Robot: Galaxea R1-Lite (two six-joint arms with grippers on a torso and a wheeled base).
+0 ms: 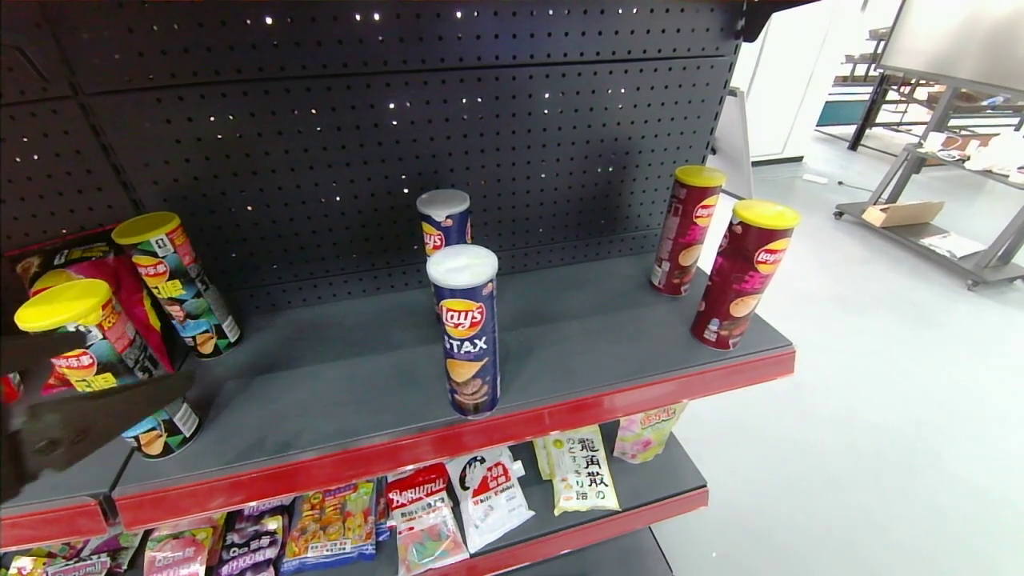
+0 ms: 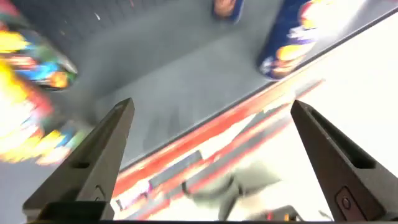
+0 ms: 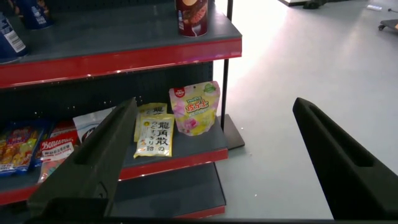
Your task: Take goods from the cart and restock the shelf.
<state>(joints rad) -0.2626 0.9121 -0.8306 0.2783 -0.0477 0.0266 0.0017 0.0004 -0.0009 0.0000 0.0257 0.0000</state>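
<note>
A blue chip can (image 1: 468, 332) stands upright at the shelf's (image 1: 344, 376) front edge, a second blue can (image 1: 444, 220) behind it. A maroon can (image 1: 744, 276) stands by the right front corner. The left claw (image 2: 212, 104) gapes wide and empty over the front edge. The right claw (image 3: 216, 102) is wide and empty near the snack bags (image 3: 196, 109).

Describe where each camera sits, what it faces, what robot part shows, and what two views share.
Left wrist view: on the left wrist, looking past the open left gripper at the upper shelf and a blue can.
Right wrist view: on the right wrist, looking past the open right gripper at the yellow bag on the lower shelf.
Head view: on the head, looking forward and down at the upper shelf; left gripper at lower left.
Shared: the yellow bag, in head and right wrist views.
</note>
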